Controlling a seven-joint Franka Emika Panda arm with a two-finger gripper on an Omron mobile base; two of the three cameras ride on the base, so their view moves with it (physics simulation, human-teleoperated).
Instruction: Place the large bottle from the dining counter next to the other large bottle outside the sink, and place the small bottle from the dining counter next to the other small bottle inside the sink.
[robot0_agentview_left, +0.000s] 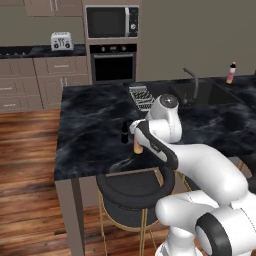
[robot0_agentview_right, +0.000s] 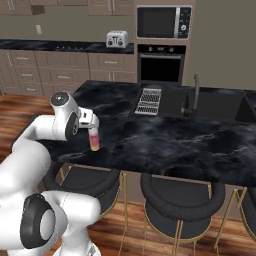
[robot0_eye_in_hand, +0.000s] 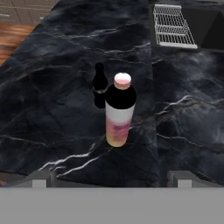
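The large bottle (robot0_eye_in_hand: 119, 114), pink-yellow with a dark band and a pink cap, stands upright on the dining counter (robot0_eye_in_hand: 52, 109). The small bottle (robot0_eye_in_hand: 99, 83), all black, stands just behind it and a little to its left. My gripper (robot0_eye_in_hand: 111, 179) is open, above and short of the large bottle, with its fingers wide of it on both sides and nothing between them. In the left base view my arm partly covers the large bottle (robot0_agentview_left: 137, 146) beside the small bottle (robot0_agentview_left: 124, 132). The other large bottle (robot0_agentview_left: 231, 73) stands beyond the sink (robot0_agentview_left: 210, 95). The other small bottle is hidden.
A ribbed drain rack (robot0_agentview_right: 149, 101) lies left of the sink, and a dark curved faucet (robot0_agentview_right: 192, 95) rises at the basin's edge. Round black stools (robot0_agentview_right: 177, 197) stand under the counter's near edge. A toaster (robot0_agentview_left: 61, 41), a microwave and an oven line the back wall.
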